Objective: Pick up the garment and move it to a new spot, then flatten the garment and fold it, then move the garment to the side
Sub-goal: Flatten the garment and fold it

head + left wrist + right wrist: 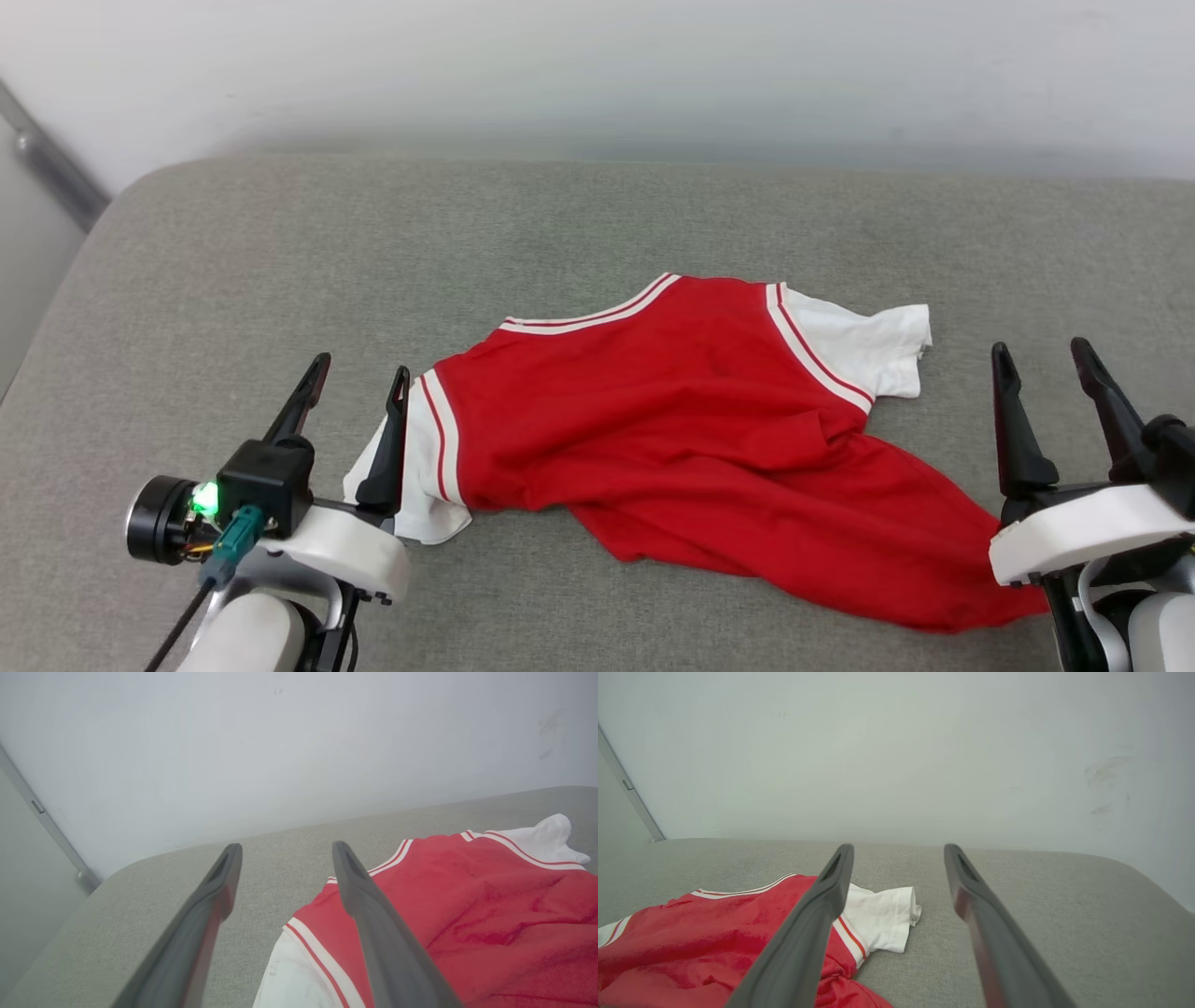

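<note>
My left hand is spread wide and empty, its inner side well above one white sleeve of the red jersey T-shirt; they do not touch. The shirt lies rumpled, plain side up, on a grey cushion. Right of the shirt, my right hand is also spread wide, holding nothing.
</note>
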Controlling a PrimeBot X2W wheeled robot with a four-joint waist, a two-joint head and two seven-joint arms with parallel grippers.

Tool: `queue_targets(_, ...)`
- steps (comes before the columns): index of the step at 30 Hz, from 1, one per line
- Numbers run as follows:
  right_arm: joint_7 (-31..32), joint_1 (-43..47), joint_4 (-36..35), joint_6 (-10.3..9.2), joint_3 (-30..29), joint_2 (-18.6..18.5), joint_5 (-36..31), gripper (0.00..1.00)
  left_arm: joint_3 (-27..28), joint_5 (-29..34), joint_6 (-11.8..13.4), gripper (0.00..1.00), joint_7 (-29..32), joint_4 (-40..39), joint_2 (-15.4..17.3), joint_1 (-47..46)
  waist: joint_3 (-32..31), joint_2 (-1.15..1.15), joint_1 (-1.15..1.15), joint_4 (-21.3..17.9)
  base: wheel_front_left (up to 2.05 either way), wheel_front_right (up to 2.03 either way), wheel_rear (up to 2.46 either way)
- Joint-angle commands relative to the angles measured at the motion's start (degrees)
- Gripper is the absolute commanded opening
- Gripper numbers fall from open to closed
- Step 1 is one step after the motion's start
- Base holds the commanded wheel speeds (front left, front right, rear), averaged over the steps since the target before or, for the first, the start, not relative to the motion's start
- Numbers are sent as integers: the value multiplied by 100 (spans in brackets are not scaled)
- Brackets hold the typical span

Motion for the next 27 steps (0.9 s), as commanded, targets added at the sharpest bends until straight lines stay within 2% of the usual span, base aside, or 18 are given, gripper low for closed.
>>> queue_targets(1,57,44,-45,-2,32,-60,52,100,34,30,51,100,-68,-86,-33,95,-34,0,0,56,0,0,0)
queue_targets(6,783,-37,-140,-2,518,-453,145,100,129,168,189,100,-217,-525,-79,334,-39,0,0,236,0,0,0)
queue_targets(12,2365,-597,-124,-2,1763,-1240,557,100,116,260,124,100,-249,-710,-116,462,72,0,0,435,0,0,0)
queue_targets(17,3474,-1334,384,-3,2679,-1700,914,100,39,303,14,100,-260,-680,-243,338,221,0,0,647,0,0,0)
queue_targets(21,3939,-1850,1054,-3,3119,-1882,1069,100,2,346,-78,100,-254,-628,-359,261,335,0,0,849,0,0,0)
queue_targets(27,4165,-2344,2029,-3,3564,-1998,1138,100,19,394,-211,100,-251,-549,-499,218,466,0,0,1150,0,0,0)
